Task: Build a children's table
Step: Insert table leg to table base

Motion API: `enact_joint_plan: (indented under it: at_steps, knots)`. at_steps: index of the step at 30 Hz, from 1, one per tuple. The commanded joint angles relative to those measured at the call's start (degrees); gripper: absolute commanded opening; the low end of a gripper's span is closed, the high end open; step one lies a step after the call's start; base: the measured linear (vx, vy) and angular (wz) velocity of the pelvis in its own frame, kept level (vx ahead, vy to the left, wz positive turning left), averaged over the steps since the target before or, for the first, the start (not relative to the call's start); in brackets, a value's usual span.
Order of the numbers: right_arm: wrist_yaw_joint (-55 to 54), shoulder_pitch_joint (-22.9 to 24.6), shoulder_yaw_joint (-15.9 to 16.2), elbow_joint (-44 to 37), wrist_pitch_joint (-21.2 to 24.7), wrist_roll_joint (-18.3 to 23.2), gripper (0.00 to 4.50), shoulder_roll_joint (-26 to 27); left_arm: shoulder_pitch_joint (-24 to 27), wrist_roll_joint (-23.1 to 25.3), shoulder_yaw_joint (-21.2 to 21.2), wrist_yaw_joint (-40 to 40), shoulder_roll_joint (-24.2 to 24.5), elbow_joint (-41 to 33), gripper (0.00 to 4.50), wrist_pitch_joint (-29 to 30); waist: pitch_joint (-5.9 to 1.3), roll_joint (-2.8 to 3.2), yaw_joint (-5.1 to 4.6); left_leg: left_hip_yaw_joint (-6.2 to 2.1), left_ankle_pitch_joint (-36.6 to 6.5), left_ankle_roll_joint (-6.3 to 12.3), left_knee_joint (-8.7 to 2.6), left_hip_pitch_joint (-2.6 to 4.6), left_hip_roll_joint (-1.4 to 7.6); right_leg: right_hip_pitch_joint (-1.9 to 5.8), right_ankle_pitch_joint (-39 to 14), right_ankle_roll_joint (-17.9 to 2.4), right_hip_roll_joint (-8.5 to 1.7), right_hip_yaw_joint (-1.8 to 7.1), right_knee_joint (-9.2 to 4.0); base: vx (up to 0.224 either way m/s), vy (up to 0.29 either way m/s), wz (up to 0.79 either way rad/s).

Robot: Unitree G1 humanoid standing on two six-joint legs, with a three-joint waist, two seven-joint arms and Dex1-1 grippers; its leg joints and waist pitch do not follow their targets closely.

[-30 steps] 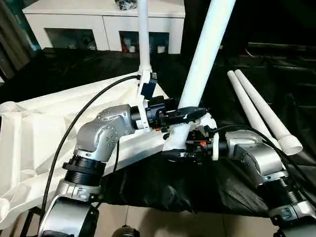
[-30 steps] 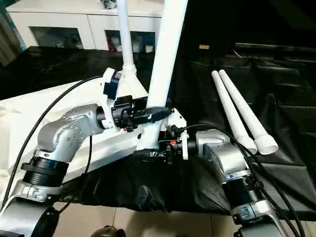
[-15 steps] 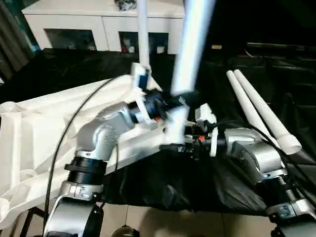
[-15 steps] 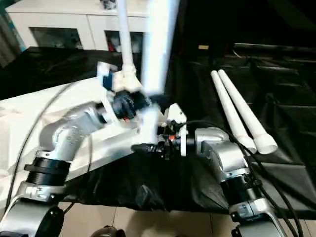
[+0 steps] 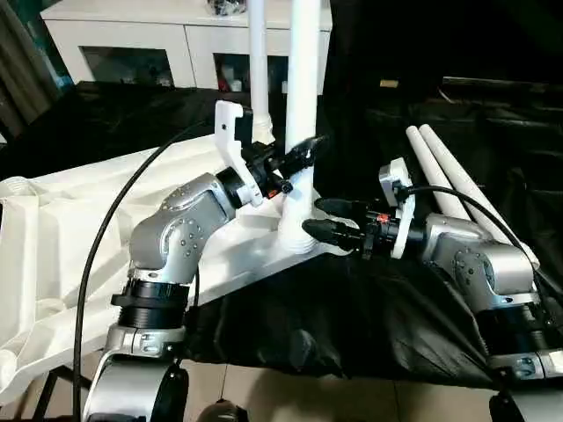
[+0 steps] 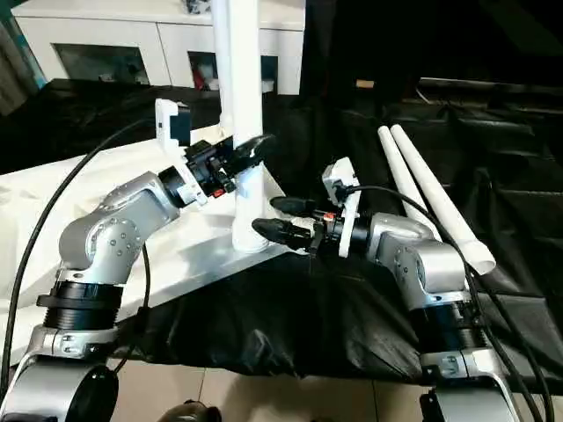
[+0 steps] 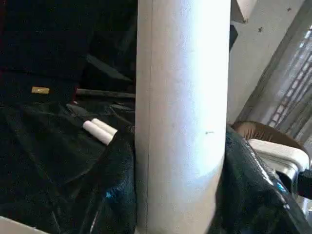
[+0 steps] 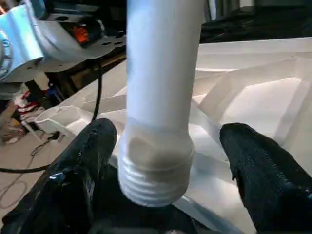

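The children's table lies upside down, its white ribbed top (image 5: 79, 220) on my left. One white leg (image 5: 258, 70) stands upright at a far corner. A second leg (image 5: 302, 105) stands upright at the near corner, its threaded end (image 8: 153, 180) showing at the bottom. My left gripper (image 5: 303, 146) is shut on this leg a little above its base, with black fingers (image 7: 117, 185) pressed on both sides. My right gripper (image 5: 324, 218) is open just right of the leg's base, its fingers (image 8: 92, 146) standing apart from the leg on either side.
Two loose white legs (image 5: 457, 189) lie side by side on the black cloth (image 5: 352, 308) to my right. A white glass-doored cabinet (image 5: 185, 35) stands at the back. The cloth's front edge drops to a tiled floor (image 5: 290, 396).
The near leg went from leaning right to upright. My right gripper let go of its base, opened and rose a little. My left gripper stayed on the leg and turned with it.
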Motion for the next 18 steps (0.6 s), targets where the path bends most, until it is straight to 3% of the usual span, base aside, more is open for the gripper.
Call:
enact_joint_plan:
  at_steps: [1, 6, 7, 9, 11, 13, 14, 16, 18]
  knots:
    - [-1.96, -1.69, 0.65, -0.21, 0.34, -0.74, 3.85, 0.46, -0.9, -0.32, -0.95, 0.12, -0.12, -1.85, 1.88, -0.02, -4.14, -0.69, 0.11, -1.69, -9.7, 1.53, -3.72, 1.36, 3.13, 2.8, -11.92, -11.56, -3.59, 2.31, -3.66, 0.0, 0.0, 0.0]
    - [-2.93, -3.25, 1.48, 0.51, 0.97, -0.61, 3.85, 2.16, -0.11, 0.49, -2.66, -0.8, 0.07, -3.05, 1.88, -0.3, -4.21, -0.69, 0.06, -1.69, -9.44, 1.32, -3.75, 1.45, 3.17, 2.7, -10.97, -11.34, -3.49, 2.35, -3.54, 0.0, 0.0, 0.0]
    - [-2.36, -3.57, 1.92, 0.84, 1.0, -0.62, 3.85, 2.13, 0.01, 0.55, -2.91, -0.85, 0.02, -3.42, 1.88, -0.44, -4.2, -1.06, 0.01, -1.64, -9.36, 1.41, -3.73, 1.43, 3.17, 2.77, -10.56, -11.52, -3.47, 2.33, -3.52, 0.0, 0.0, 0.0]
    - [-2.05, -3.82, 2.19, 1.18, 1.0, -0.68, 3.85, 2.12, 0.13, 0.54, -3.03, -0.73, -0.06, -3.73, 1.88, -0.43, -4.25, -0.91, 0.16, -1.65, -8.76, 1.41, -3.66, 1.45, 3.26, 2.77, -9.91, -11.79, -3.62, 2.38, -3.32, 0.0, 0.0, 0.0]
    - [-1.05, -4.55, 3.06, 2.37, 1.06, -1.16, 3.85, 1.92, 0.67, 0.22, -3.32, -0.57, -0.22, -4.99, 1.88, -0.07, -4.2, -1.29, 0.13, -1.59, -8.46, 1.46, -3.64, 1.38, 3.25, 2.84, -9.33, -12.0, -3.59, 2.38, -3.24, 0.0, 0.0, 0.0]
    - [-0.8, -5.04, 3.37, 3.29, 0.87, -1.52, 3.85, 1.91, 1.05, -0.08, -3.65, -0.73, -0.11, -5.81, 1.88, 0.22, -4.18, -1.26, 0.22, -1.56, -7.84, 1.67, -3.59, 1.4, 3.21, 2.83, -8.54, -12.04, -3.58, 2.41, -3.18, 0.0, 0.0, 0.0]
    - [-0.75, -5.36, 3.49, 3.91, 0.69, -1.67, 3.85, 1.91, 1.26, -0.33, -3.93, -1.02, 0.05, -6.25, 1.88, 0.43, -4.19, -1.59, 0.19, -1.54, -7.63, 1.87, -3.59, 1.37, 3.23, 2.89, -8.32, -12.16, -3.63, 2.41, -3.1, 0.0, 0.0, 0.0]
    - [-0.6, -6.03, 3.6, 5.09, 0.45, -1.72, 3.85, 1.93, 1.63, -0.52, -4.35, -1.29, 0.32, -6.88, 1.88, 0.62, -4.12, -1.45, 0.21, -1.5, -7.93, 1.89, -3.56, 1.4, 3.19, 2.79, -9.12, -12.23, -3.63, 2.42, -3.21, 0.0, 0.0, 0.0]
    - [-0.2, -6.21, 3.9, 5.32, 0.42, -1.71, 3.57, 1.65, 1.72, -0.66, -4.59, -1.6, 0.45, -7.04, 1.88, 0.85, -4.12, -1.53, 0.19, -1.49, -8.31, 1.65, -3.56, 1.44, 3.19, 2.83, -9.99, -11.92, -3.62, 2.43, -3.23, 0.0, 0.0, 0.0]
